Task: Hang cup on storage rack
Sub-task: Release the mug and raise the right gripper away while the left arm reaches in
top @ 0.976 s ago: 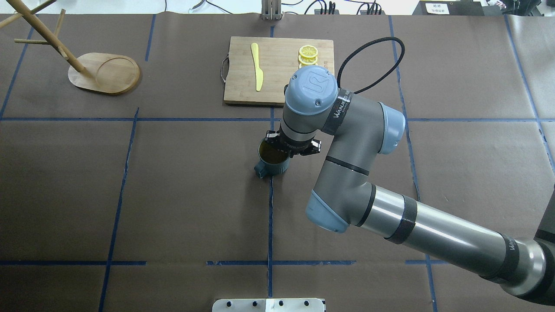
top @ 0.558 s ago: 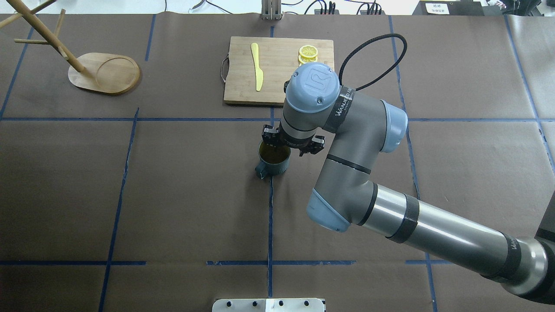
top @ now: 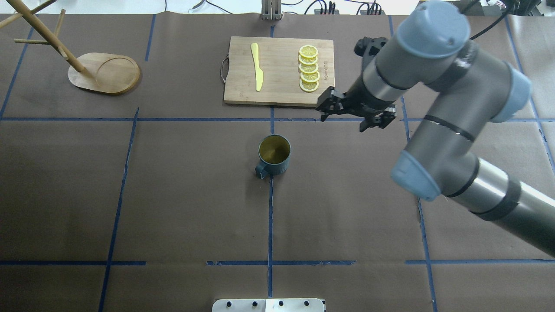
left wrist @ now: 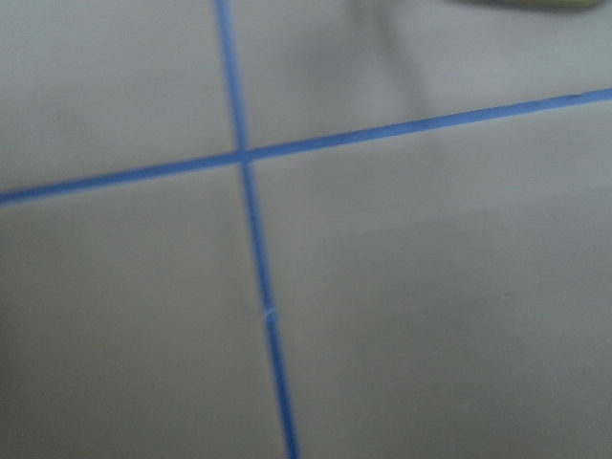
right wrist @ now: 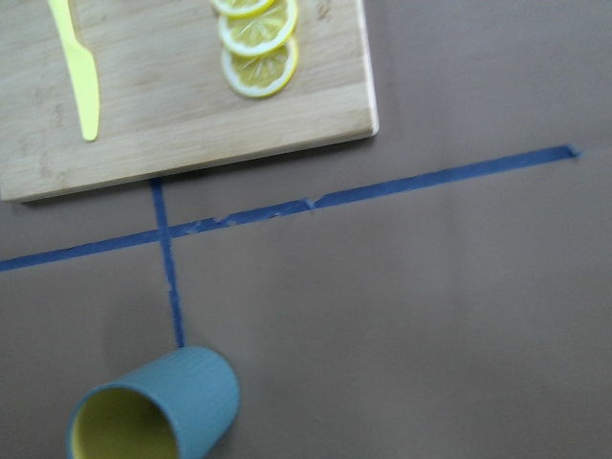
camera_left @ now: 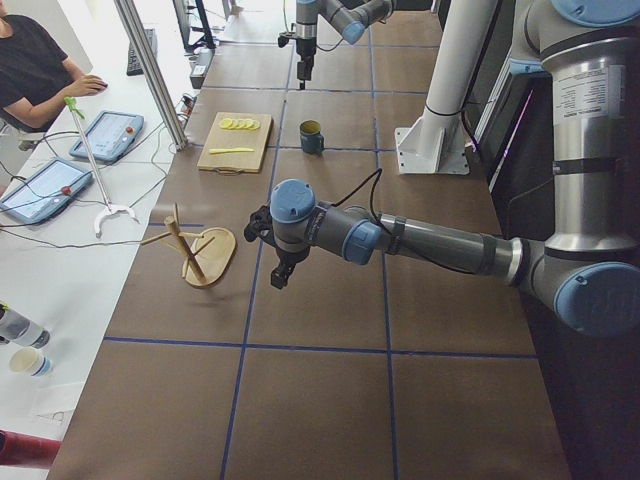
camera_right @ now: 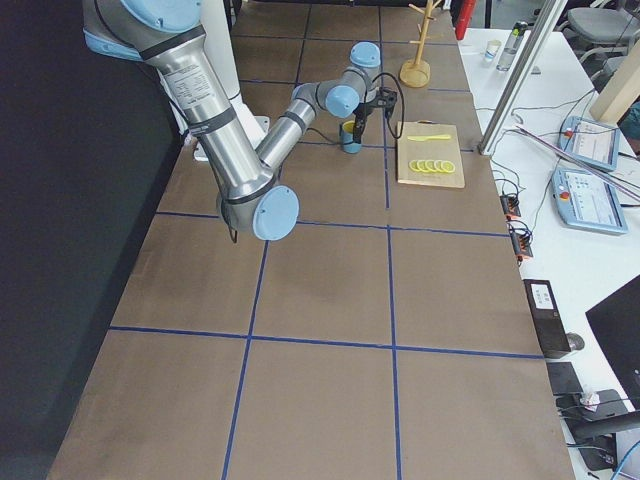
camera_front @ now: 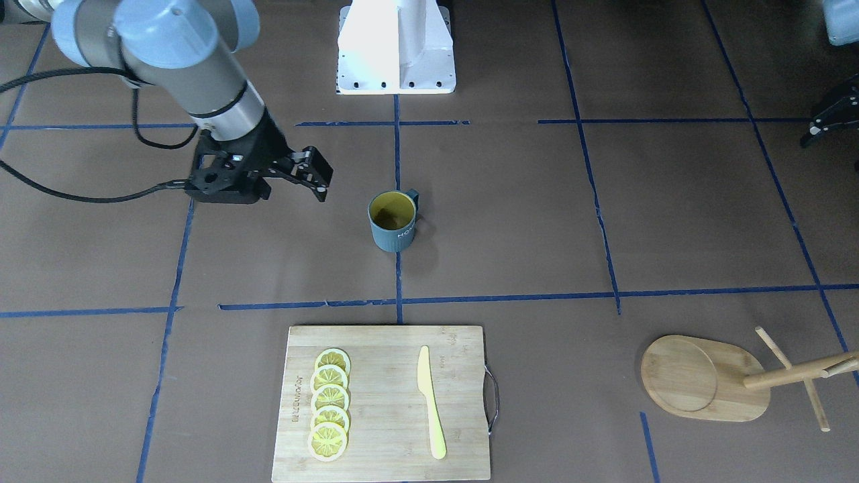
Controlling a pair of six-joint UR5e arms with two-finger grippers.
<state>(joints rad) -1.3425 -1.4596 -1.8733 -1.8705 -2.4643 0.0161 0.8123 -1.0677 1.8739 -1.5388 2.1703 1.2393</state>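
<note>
Right gripper (top: pixel 352 116): fingers spread apart, nothing between them, hovering above the table.

Cup (top: pixel 274 154): upright on the table, well apart from that gripper, on its left-arm side and a bit nearer the robot base. Handle points away from the gripper. Nothing touches it.

Rack (top: pixel 104 73): much further out on the same side, past the cup, with every visible peg bare.

Board (top: pixel 277 69) with lemon slices (top: pixel 308 68) and a yellow knife (top: pixel 257 66): corner just beside the right gripper, on the side away from the base.

Left gripper (camera_left: pixel 280 272): high over the table, near the rack. Its fingers are apart; its wrist camera shows only blurred paper and tape.

Progress, as judged: nothing hung. Grasp, carry to the rack and hooking the handle over a peg are all still open. The left arm looks better placed for the rack.
</note>
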